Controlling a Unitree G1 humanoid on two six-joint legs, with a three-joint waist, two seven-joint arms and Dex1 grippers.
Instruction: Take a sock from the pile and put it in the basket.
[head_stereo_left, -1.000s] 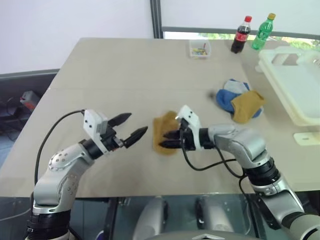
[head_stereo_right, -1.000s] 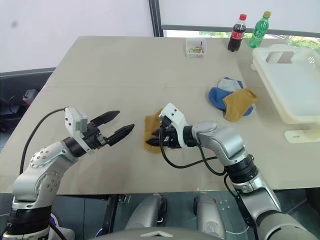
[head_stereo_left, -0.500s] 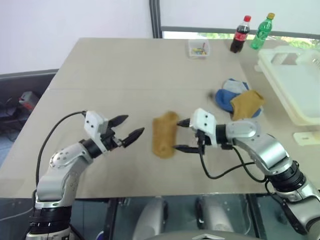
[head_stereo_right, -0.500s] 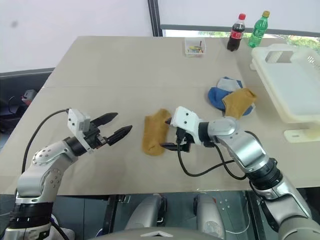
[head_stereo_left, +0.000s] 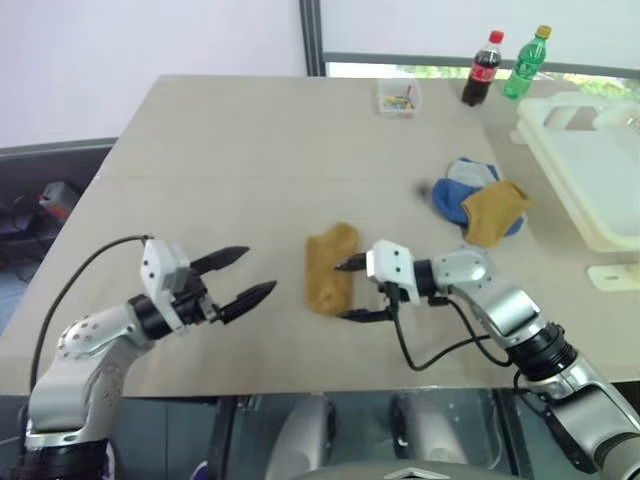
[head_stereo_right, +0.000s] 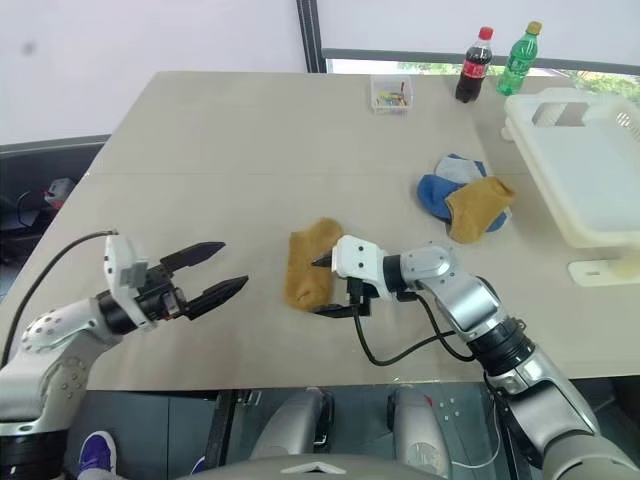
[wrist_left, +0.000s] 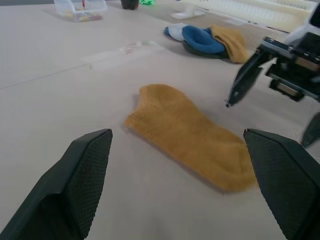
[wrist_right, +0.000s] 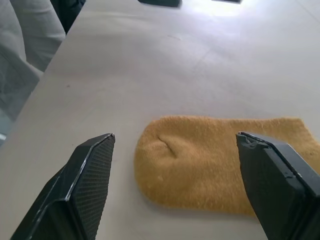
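A single mustard-yellow sock (head_stereo_left: 328, 270) lies flat on the table, apart from the pile (head_stereo_left: 480, 205) of blue, pale and mustard socks to its right. My right gripper (head_stereo_left: 350, 290) is open and points left at the sock's right edge. Its fingers (wrist_right: 90, 185) stand at the middle and near end of the sock (wrist_right: 225, 160), which lies ahead of them ungripped. My left gripper (head_stereo_left: 257, 271) is open and empty, well left of the sock (wrist_left: 192, 132), pointing toward it. The cream-white basket (head_stereo_left: 600, 170) stands at the table's far right.
At the back of the table stand a small clear box (head_stereo_left: 400, 97), a cola bottle (head_stereo_left: 482, 70) and a green bottle (head_stereo_left: 526, 62). A small white piece (head_stereo_left: 612, 275) lies near the right edge. Both grippers are close to the table's front edge.
My right gripper has come off the mustard sock, opened wide and rolled. The sock now lies flat by itself. My left gripper has drawn back to the left, away from the sock.
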